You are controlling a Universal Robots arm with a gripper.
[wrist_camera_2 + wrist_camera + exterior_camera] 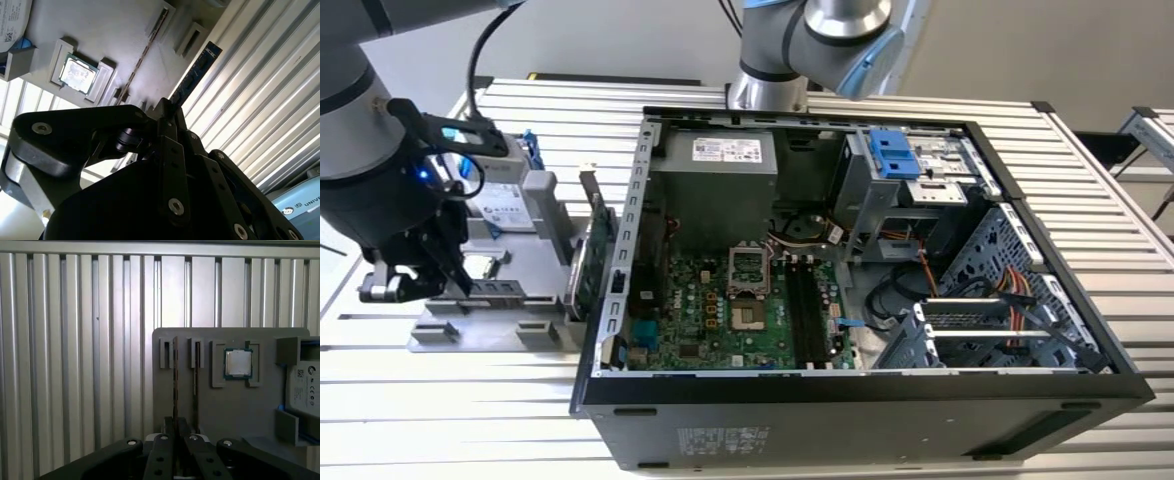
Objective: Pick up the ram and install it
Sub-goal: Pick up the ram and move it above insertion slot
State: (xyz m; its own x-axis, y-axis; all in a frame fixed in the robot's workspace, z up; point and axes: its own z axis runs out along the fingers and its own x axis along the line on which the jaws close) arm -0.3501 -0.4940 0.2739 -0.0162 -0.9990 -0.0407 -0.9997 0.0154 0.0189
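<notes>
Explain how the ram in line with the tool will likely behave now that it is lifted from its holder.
The ram looks thin and flat, so probably light and stiff. It is held in the gripper, clear of its slot in the gray holder, so a tilted pull can no longer jam it.

We note: the ram (196, 73), held above the grey fixture (110, 25), is partly hidden behind the gripper (167, 107); the hard drive (305, 390) on the same fixture is cut by the frame edge.

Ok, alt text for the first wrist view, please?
The gripper holds one end of the ram, which is on edge above the grey holder. The holder carries a second stick, a processor chip and a hard drive, on a slatted table.
</notes>
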